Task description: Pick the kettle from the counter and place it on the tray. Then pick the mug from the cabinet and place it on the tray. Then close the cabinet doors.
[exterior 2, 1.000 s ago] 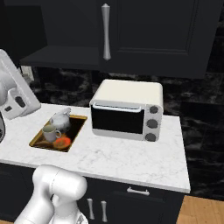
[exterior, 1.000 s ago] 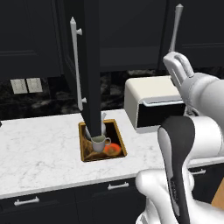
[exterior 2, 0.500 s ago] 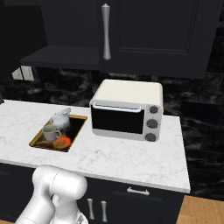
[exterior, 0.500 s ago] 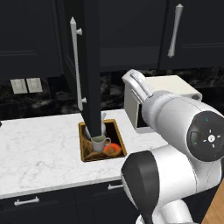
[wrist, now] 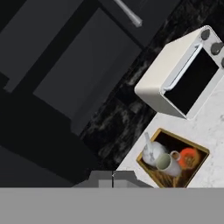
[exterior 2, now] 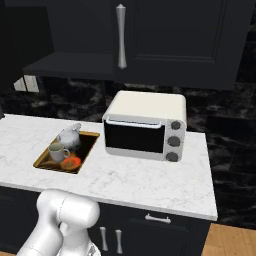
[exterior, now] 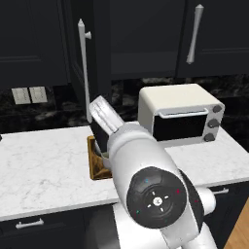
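Observation:
The tray (exterior 2: 84, 150) lies on the white counter (exterior 2: 150, 182) left of the toaster oven. On it stand the white-grey kettle (exterior 2: 69, 135) and, in front of it, the cream mug (exterior 2: 57, 151), beside an orange-red blob. The hand view looks down on the same tray (wrist: 196, 151), kettle (wrist: 151, 151) and mug (wrist: 165, 162) from well above. My gripper (wrist: 113, 177) is shut with nothing in it, its tips touching. The black cabinet (exterior 2: 70, 65) shows its dark shelf. One cabinet door (exterior: 83, 63) stands open, edge-on, above the tray (exterior: 92, 163), which my arm mostly covers.
A cream toaster oven (exterior 2: 145, 125) sits on the counter right of the tray. Above it a closed black door carries a silver bar handle (exterior 2: 120, 35). A wall outlet (exterior: 29, 95) is at the left. Black drawers (exterior 2: 157, 218) run under the counter.
My arm has swung from the right side of the left base view to the middle, now in front of the tray. Kettle, mug and tray have not moved.

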Tool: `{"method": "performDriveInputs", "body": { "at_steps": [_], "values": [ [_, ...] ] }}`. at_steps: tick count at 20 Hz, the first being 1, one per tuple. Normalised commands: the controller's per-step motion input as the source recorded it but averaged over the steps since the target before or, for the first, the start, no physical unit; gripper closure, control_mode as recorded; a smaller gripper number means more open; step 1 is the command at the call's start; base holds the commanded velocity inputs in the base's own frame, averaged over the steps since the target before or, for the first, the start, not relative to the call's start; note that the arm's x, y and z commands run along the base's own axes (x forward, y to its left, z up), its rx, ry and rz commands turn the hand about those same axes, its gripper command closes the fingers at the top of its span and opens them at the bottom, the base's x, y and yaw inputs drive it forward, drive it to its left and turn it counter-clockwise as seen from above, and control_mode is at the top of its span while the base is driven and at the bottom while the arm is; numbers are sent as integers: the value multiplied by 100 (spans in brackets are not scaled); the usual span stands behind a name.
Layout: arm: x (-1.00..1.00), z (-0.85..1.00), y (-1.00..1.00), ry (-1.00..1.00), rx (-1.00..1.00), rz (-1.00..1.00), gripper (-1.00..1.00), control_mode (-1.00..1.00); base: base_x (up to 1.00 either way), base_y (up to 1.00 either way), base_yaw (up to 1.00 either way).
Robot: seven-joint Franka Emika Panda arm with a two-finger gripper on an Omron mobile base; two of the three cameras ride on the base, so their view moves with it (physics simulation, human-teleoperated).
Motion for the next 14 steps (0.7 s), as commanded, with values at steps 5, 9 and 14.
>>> {"method": "performDriveInputs", "body": {
  "at_steps": [5, 9, 14],
  "values": [
    [0, -37, 74, -17, 0, 0, 100, -100, 0, 0, 0],
    [52, -60, 83, -4, 0, -5, 100, -100, 0, 0, 0],
    [100, -62, 79, 0, 0, -10, 100, -100, 0, 0, 0]
  ]
}}
